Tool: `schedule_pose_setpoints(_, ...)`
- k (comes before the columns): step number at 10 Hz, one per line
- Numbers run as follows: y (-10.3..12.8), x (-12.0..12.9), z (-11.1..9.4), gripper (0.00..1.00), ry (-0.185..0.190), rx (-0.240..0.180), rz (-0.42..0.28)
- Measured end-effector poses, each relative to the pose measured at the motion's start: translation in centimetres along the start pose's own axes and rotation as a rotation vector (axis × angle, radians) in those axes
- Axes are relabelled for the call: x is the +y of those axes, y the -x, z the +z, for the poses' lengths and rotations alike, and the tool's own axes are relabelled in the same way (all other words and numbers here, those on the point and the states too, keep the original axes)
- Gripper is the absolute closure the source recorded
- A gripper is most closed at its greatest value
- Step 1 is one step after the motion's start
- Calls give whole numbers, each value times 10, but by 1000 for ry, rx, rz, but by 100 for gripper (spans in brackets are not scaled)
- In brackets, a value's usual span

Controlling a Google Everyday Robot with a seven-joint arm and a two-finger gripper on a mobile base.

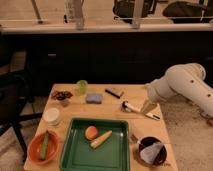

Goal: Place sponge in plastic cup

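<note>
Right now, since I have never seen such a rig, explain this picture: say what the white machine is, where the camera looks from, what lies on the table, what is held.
The white machine on the right is a robot arm on a mobile base. Its gripper, the two-finger hand at its tip, hangs high over the right side of the wooden table, above a white-handled tool. I see nothing held in it. The single picture looks down on the table from the front; where the camera is mounted is unknown. At the back stand a yellow-green plastic cup, a blue-grey sponge beside it, a bowl of dark red bits and a dark block. Nearer are a white container, an orange bowl, a green tray with two food items, and a dark bowl.
</note>
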Motion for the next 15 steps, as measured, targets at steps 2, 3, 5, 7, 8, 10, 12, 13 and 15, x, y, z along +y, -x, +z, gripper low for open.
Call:
schedule_pose_setpoints(2, 23, -8, 8, 20, -30, -50, -6)
schedule_pose_setpoints(3, 22, -8, 7, 20, -30, -49, -4)
schedule_pose_setpoints(5, 21, -7, 7, 20, -30, -48, 0)
schedule_pose_setpoints(7, 23, -8, 8, 20, -28, -50, -4)
schedule_pose_setpoints(8, 23, -7, 8, 20, -30, -50, -3)
schedule_pose_setpoints(10, 23, -10, 10, 20, -52, -61, 16)
schedule_pose_setpoints(12, 46, -17, 28, 20, -58, -89, 11)
schedule_pose_setpoints(13, 62, -19, 39, 20, -58, -100, 3)
schedule_pose_setpoints(15, 103, -26, 68, 20, -54, -131, -15)
